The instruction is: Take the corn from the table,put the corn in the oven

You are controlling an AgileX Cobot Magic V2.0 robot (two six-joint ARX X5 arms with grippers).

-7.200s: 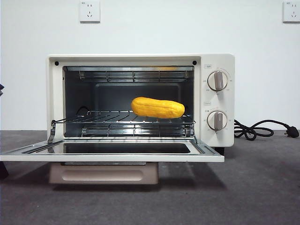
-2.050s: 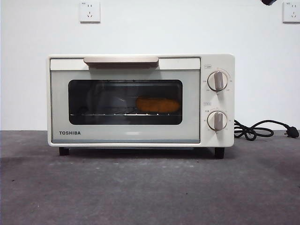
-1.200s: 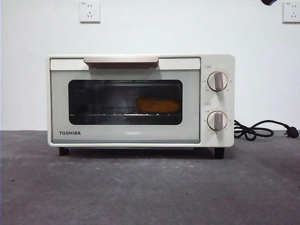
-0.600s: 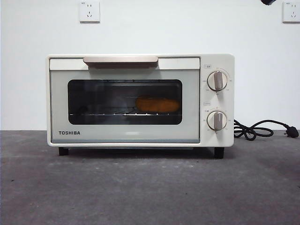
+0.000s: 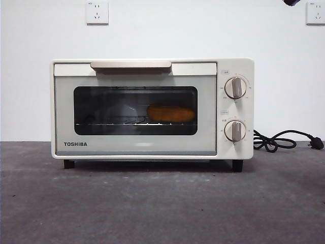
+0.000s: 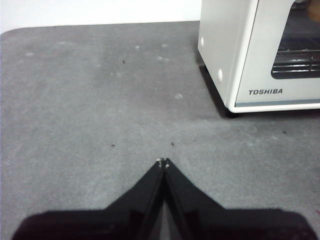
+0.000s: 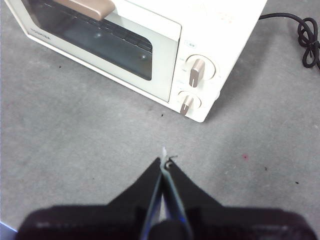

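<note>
Your left gripper (image 6: 163, 162) hangs above bare table (image 6: 90, 110), its two black jaws pressed together tip to tip, pinching nothing and touching nothing. Your right gripper (image 7: 165, 161) is the same: jaws brought together, nothing between them, poised over the grey surface in front of the oven's (image 7: 220, 30) knob end. In the front view only a small black tip (image 5: 291, 2) shows at the top right corner; you cannot tell from there which arm it belongs to.

The oven (image 5: 152, 71) stands on the table (image 5: 162, 203) with its door closed, the beige handle (image 5: 131, 64) across the top of the door and the two knobs (image 5: 235, 87) at the right. The corn (image 5: 170, 113) lies inside on the wire rack (image 5: 111, 122), toward the right of the window, seen only as a dull orange shape through the dark glass; its kernel rows are not readable.

From the left wrist camera the oven is cut off at the frame edge, showing one corner, the TOSHIBA lettering (image 6: 265, 92) and a slice of window; only part of the corn is in sight there. The right wrist camera sees the door at an angle, and the rack inside shows faintly through the glass. A black power cord (image 5: 277, 141) lies coiled on the table just right of the oven. Two wall sockets (image 5: 97, 11) sit on the white wall behind.
</note>
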